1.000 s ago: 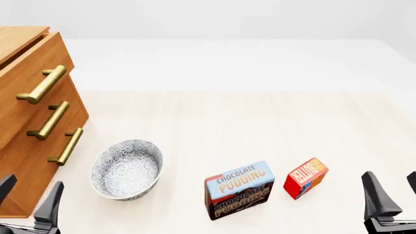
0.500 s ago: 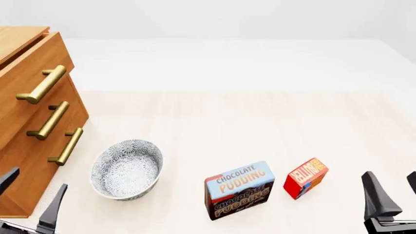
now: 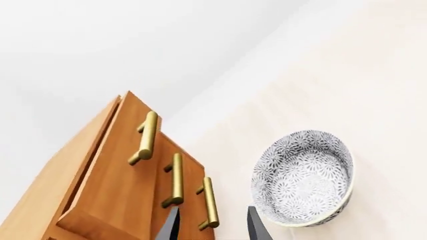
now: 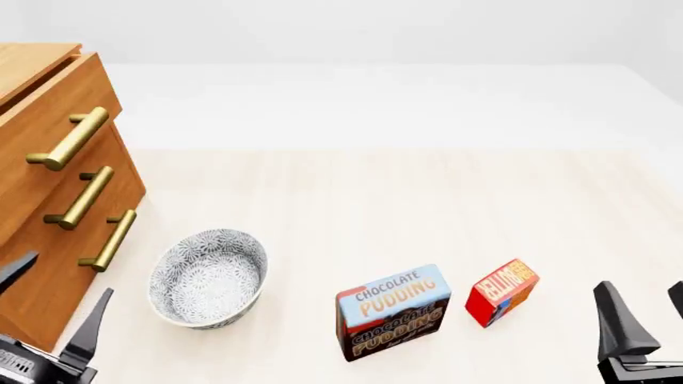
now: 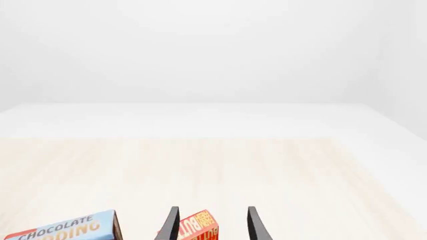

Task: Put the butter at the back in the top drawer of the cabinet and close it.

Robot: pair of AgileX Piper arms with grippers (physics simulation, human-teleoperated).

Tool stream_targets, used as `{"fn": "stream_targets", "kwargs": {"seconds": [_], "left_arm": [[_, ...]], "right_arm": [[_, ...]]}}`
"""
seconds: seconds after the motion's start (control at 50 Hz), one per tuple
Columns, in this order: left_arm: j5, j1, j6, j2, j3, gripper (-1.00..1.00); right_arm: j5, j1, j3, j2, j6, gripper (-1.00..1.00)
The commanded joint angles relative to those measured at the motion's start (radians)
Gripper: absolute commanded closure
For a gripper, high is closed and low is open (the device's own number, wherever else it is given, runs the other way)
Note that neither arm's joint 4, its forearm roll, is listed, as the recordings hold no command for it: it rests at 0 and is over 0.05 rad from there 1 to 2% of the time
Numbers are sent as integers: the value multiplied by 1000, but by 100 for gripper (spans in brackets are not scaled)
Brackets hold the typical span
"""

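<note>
Pale wood table point(image 4: 427, 208) (white backdrop)

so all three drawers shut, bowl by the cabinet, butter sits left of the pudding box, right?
One slip: the front view shows the butter to the right of the pudding box, not left. The drawers of the cabinet look shut, and the bowl is beside it.

A patterned grey-and-white bowl point(image 4: 208, 277) sits upright on the pale wooden table point(image 4: 385, 200). Near it stands 1 blue-and-brown Chocolate Pudding box point(image 4: 393, 312), apart from the bowl.
</note>
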Motion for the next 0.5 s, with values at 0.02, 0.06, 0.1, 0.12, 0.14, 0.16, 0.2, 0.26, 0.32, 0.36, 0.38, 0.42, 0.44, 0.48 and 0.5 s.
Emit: {"fn": "stream_targets", "kwargs": {"seconds": [0.02, 0.06, 0.1, 0.12, 0.14, 0.16, 0.2, 0.26, 0.32, 0.36, 0.38, 0.42, 0.44, 0.48, 0.5], "left_arm": [[8, 21, 91, 32, -16, -100], [14, 23, 100, 31, -19, -100], [13, 32, 119, 36, -14, -100], [13, 32, 119, 36, -14, -100], [15, 32, 122, 35, -15, -100], [17, 36, 129, 38, -16, -100], [12, 39, 140, 46, -15, -100], [10, 46, 157, 53, -16, -100], [9, 55, 175, 60, -22, -100], [11, 56, 184, 59, -24, -100], [14, 59, 190, 58, -26, -100], [19, 61, 204, 55, -29, -100], [22, 63, 208, 54, -31, -100], [24, 64, 212, 54, -33, -100], [26, 67, 220, 54, -36, -100]], "right_arm": [[0, 0, 0, 0, 0, -100], [0, 0, 0, 0, 0, -100], [0, 0, 0, 0, 0, -100], [0, 0, 0, 0, 0, -100], [0, 0, 0, 0, 0, -100], [0, 0, 0, 0, 0, -100], [0, 0, 0, 0, 0, -100], [0, 0, 0, 0, 0, -100], [0, 0, 0, 0, 0, -100], [0, 0, 0, 0, 0, -100], [0, 0, 0, 0, 0, -100], [0, 0, 0, 0, 0, -100], [0, 0, 0, 0, 0, -100], [0, 0, 0, 0, 0, -100], [0, 0, 0, 0, 0, -100]]}}
